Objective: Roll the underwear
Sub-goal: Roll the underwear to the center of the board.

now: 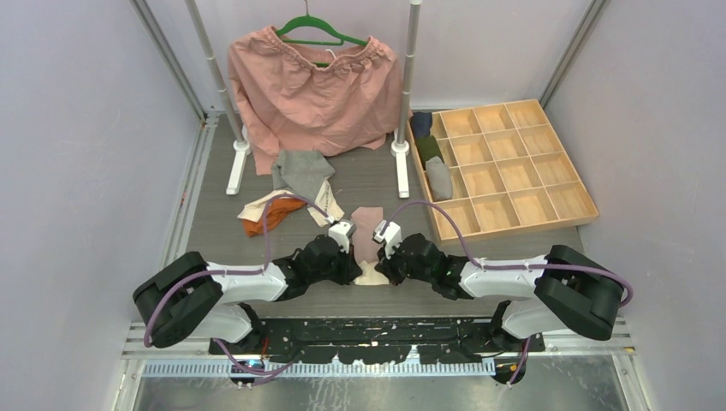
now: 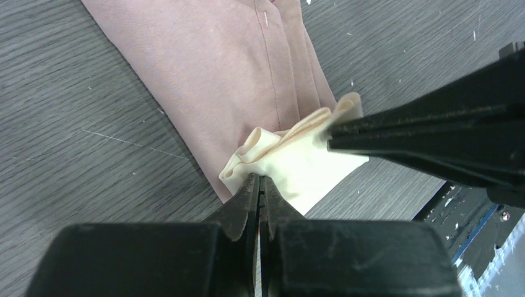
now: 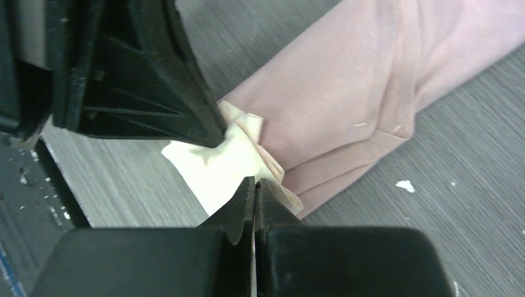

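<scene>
Cream cloth (image 2: 297, 158) at the near end of the folded dusty pink underwear (image 2: 235, 62) was pinched by the left gripper (image 2: 259, 185) and right gripper (image 3: 255, 185), both clamped tight on its thin edge. Farther out the pink strip lay flat on the table (image 2: 74, 136). A shallow pinch slipping, or one arm leading, could skew the roll.

I find both arms reaching low and inward, wrists nearly meeting. Left pincer (image 2: 259, 180) and right pincer (image 3: 255, 183): jaws pressed together, tips facing, each nipping the underwear (image 2: 291, 162) edge.
</scene>
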